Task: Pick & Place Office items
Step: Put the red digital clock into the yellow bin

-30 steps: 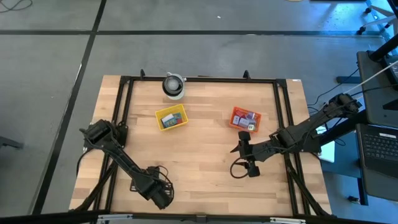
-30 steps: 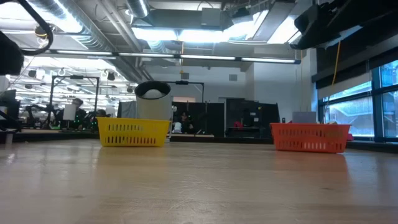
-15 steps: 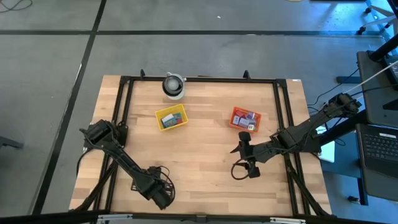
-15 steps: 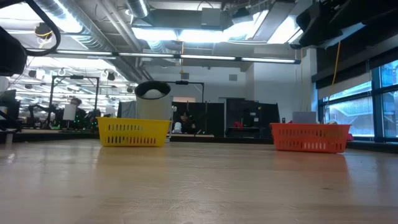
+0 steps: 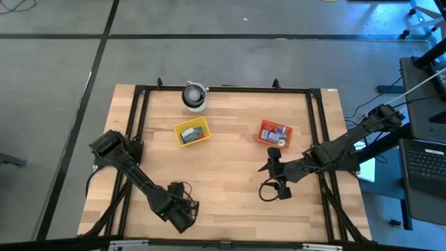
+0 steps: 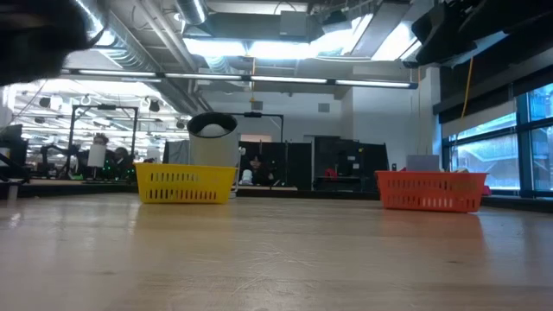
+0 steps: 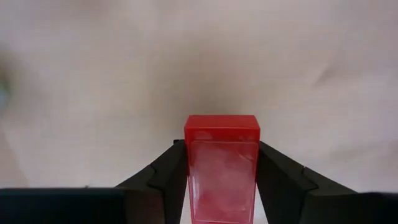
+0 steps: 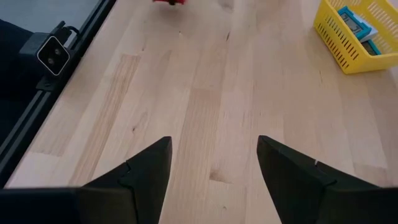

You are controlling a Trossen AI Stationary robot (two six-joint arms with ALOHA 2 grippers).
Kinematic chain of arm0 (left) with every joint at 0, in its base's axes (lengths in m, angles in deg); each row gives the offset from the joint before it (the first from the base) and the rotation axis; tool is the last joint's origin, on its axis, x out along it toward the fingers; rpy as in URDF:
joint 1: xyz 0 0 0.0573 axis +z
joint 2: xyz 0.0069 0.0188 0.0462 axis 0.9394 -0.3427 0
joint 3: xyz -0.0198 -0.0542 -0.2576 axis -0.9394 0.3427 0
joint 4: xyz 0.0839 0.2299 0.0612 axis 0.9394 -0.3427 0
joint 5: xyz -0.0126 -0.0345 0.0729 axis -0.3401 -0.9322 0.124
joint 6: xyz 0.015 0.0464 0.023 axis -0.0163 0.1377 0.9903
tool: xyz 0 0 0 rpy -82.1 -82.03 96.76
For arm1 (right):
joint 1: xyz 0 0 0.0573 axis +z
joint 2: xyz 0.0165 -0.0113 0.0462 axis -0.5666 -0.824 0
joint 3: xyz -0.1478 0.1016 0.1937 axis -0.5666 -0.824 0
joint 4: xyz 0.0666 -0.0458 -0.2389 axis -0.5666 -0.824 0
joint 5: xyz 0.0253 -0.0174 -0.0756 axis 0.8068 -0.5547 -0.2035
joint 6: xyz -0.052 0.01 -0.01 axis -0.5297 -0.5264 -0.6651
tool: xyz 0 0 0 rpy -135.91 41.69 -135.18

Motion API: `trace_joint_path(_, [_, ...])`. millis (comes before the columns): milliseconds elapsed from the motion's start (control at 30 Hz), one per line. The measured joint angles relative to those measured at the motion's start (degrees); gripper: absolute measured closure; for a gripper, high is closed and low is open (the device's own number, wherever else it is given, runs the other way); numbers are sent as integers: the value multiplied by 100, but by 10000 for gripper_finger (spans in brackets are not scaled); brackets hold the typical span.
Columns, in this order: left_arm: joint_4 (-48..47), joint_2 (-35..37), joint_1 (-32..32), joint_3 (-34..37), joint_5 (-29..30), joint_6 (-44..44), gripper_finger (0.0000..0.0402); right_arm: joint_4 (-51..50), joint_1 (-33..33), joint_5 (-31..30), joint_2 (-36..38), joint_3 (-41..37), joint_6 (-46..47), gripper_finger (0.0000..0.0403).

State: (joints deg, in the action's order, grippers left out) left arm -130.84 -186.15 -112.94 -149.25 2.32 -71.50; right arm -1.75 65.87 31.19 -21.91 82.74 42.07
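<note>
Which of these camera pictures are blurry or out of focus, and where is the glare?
Left wrist view: the red block gripped in the left tool is sharp, the table beyond it blurred. Low view: ceiling lights glare bright, a dark blur fills the upper corner, and both the yellow basket and orange basket are clear. Right wrist view: sharp, right tool open.

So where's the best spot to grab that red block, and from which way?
By its two long flat sides, as the left gripper does now: one finger on each side of the red block, coming in from its end. Those sides look straight and parallel, so the fingers probably sit flat and it shouldn't slip.
</note>
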Motion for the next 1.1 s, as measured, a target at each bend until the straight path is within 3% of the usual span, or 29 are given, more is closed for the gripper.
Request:
trace_joint_path(133, [-141, 372, 113, 0, 1169, 186, 248, 0, 0, -8, 0, 0, -40, 165])
trace_joint_path(333, [-944, 1397, 426, 0, 2724, 1283, 248, 2, 0, -6, 0, 0, -40, 165])
trace_joint_path(433, [-1476, 1975, 683, -2, 3050, 2185, 248, 4, -1, -5, 0, 0, 31, 165])
trace_joint_path(633, [-2209, 2888, 1666, -2, 3153, 4409, 248, 67, -36, -3, 0, 0, 238, 165])
trace_joint_path(867, [-2863, 3271, 3556, -3, 2989, 6419, 248, 87, -127, -3, 0, 0, 604, 165])
trace_joint_path(1100, [-1051, 3258, 5242, 863, 1708, 8770, 248, 110, -248, -3, 2, 0, 826, 165])
